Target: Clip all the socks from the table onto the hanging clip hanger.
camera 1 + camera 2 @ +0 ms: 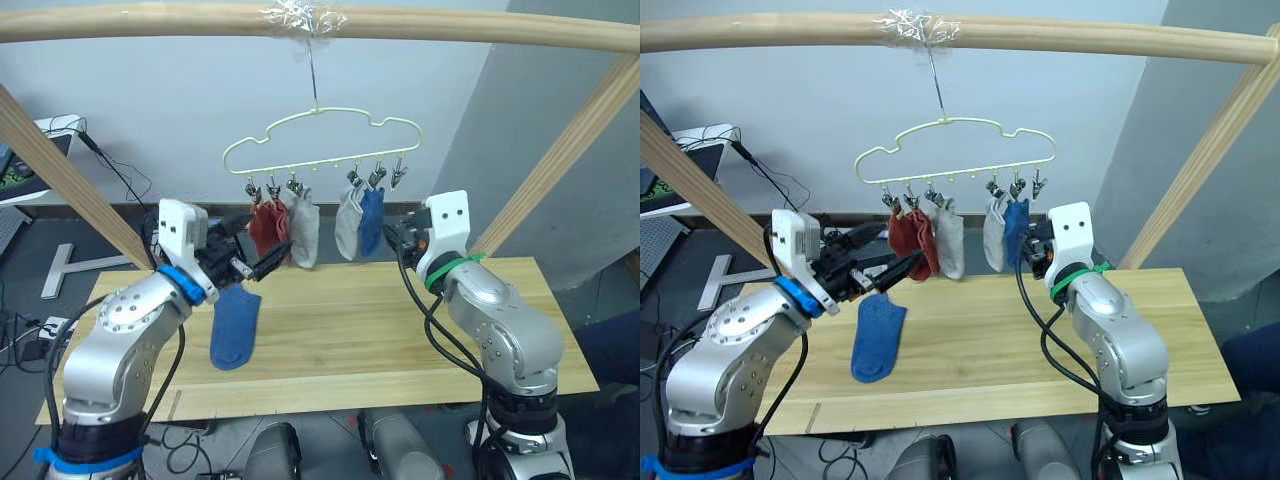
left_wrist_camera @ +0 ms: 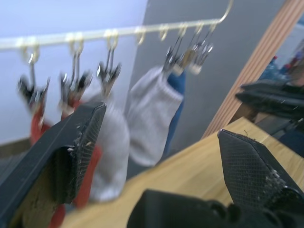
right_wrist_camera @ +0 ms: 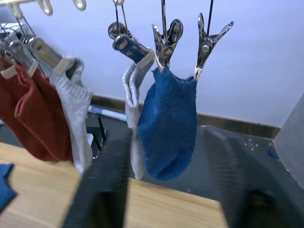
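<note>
The pale-yellow clip hanger (image 1: 320, 140) hangs by its hook from the top pole. Clipped to it are two rust red socks (image 1: 265, 228), a grey sock (image 1: 305, 232), another grey sock (image 1: 348, 222) and a blue sock (image 3: 168, 123). The clip (image 3: 209, 42) at the right end holds nothing. A second blue sock (image 1: 878, 340) lies flat on the table (image 1: 400, 330). My left gripper (image 1: 262, 240) is open and empty, raised just left of the red socks, above the lying sock. My right gripper (image 3: 168, 135) is open just right of the hanging blue sock.
Pale wooden frame poles (image 1: 560, 160) slant down on both sides, and one crosses overhead. Cables and a monitor (image 1: 30, 160) sit at the far left beyond the table. A wall stands close behind the hanger.
</note>
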You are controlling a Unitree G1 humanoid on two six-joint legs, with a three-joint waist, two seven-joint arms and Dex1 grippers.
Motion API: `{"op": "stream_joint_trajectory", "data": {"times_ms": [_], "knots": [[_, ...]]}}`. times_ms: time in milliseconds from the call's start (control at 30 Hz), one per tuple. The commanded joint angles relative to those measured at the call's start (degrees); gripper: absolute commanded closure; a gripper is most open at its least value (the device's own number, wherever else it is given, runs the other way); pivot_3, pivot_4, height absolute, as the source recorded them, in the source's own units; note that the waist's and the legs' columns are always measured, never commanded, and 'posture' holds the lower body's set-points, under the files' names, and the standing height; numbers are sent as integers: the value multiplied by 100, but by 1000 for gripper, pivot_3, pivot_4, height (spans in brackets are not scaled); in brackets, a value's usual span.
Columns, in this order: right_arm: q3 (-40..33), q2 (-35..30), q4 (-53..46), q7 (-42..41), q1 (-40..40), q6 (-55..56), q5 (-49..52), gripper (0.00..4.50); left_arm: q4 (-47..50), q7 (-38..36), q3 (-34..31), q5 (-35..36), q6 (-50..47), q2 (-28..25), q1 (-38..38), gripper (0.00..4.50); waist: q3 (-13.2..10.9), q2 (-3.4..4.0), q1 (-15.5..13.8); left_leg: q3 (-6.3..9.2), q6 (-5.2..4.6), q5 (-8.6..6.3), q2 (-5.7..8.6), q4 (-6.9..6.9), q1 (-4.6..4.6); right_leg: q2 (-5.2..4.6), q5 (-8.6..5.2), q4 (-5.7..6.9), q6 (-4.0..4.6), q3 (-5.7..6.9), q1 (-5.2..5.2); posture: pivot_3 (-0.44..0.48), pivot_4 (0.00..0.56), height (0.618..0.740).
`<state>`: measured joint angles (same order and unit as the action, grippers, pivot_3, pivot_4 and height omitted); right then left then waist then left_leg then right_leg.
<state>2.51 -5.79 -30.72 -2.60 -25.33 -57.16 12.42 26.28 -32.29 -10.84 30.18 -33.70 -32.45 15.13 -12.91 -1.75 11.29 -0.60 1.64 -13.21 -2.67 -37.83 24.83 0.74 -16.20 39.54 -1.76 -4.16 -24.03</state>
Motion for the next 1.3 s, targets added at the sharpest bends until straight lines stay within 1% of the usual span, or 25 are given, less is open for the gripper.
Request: {"op": "stream_joint_trajectory", "data": {"times_ms": [33, 333, 533, 567, 633, 733, 933, 1300], "knots": [[-26, 98, -57, 117, -125, -67, -46, 3143, -29, -140, 56, 60, 38, -81, 201, 151, 0, 0, 1, -1, 0, 0, 0, 0, 0, 0, 0, -1, 0, 0, 0, -264, 222, 740], [-116, 285, 381, 487, -525, -80, -302, 3143, -248, -501, 236, 66, 36, -199, 473, 151, -1, 2, 12, 1, 0, 1, -1, -2, -1, 1, -1, 9, -1, 0, -2, -264, 222, 740], [-191, 548, 636, 668, -772, -69, -364, 3143, -295, -530, 296, 25, 78, -180, 523, 151, -2, 2, 14, 2, 0, 0, -2, 2, 0, 0, 1, 8, 2, 1, -3, -267, 219, 740], [-198, 563, 659, 667, -784, -68, -364, 2992, -288, -519, 296, 25, 79, -176, 521, 151, -2, 2, 13, 2, 0, 0, -2, 2, 0, 0, 2, 8, 3, 1, -3, -264, 219, 740], [-188, 568, 718, 693, -813, -49, -410, 2549, -280, -502, 294, 14, 84, -177, 512, 151, -1, 2, 12, 1, 0, 0, -1, 2, 0, -1, 2, 7, 3, 0, -3, -264, 219, 740], [-140, 539, 817, 703, -869, 45, -529, 1570, -258, -488, 286, 16, 79, -181, 493, 151, -2, 2, 8, 2, 0, 0, -1, 2, 0, -1, 2, 8, 3, 1, -3, -257, 220, 740], [-200, 528, 1185, 765, -1081, 219, -707, 1570, -254, -481, 279, 11, 79, -195, 509, 151, -2, 2, 10, 2, 0, 0, -1, 2, 0, -1, 2, 8, 3, 1, -3, -254, 219, 740], [-380, 605, 2394, 920, -1746, 944, -834, 1570, -191, -394, 324, -12, 86, -160, 509, 151, -2, 3, 7, 1, 0, 0, -1, 3, 0, -1, 6, 7, 9, 1, -3, -235, 213, 740]]}}
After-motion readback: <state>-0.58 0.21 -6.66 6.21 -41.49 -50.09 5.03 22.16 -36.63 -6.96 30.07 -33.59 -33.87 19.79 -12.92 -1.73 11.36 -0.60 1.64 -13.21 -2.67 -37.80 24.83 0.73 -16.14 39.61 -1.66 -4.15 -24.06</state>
